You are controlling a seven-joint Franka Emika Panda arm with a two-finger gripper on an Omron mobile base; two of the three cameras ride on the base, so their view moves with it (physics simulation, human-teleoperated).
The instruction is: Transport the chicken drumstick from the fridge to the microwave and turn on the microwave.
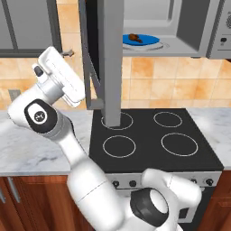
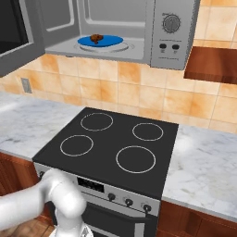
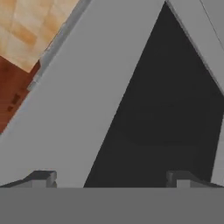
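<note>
Resting on your microwave's [image 2: 173, 34] blue plate [image 2: 111, 41]: one chicken drumstick [image 2: 96, 38], small, brown, lumpy. Gripper [image 3: 111, 177] fingers spread apart, empty, facing the swung-out door [image 1: 110, 63].

drumstick [image 2: 96, 38] on plate [image 2: 111, 41] inside microwave [image 2: 152, 37], above stove [image 2: 111, 143]

We see matt grey metal-look microwave [image 2: 173, 34] w/ dark glass door [image 1: 110, 58], glossy blue plate [image 2: 104, 41], smooth black glassy stovetop [image 2: 111, 143], veined marble-look counter [image 2: 208, 162], glazed orange tiles [image 2: 120, 92], brown wood cabinets [image 1: 36, 203].
</note>
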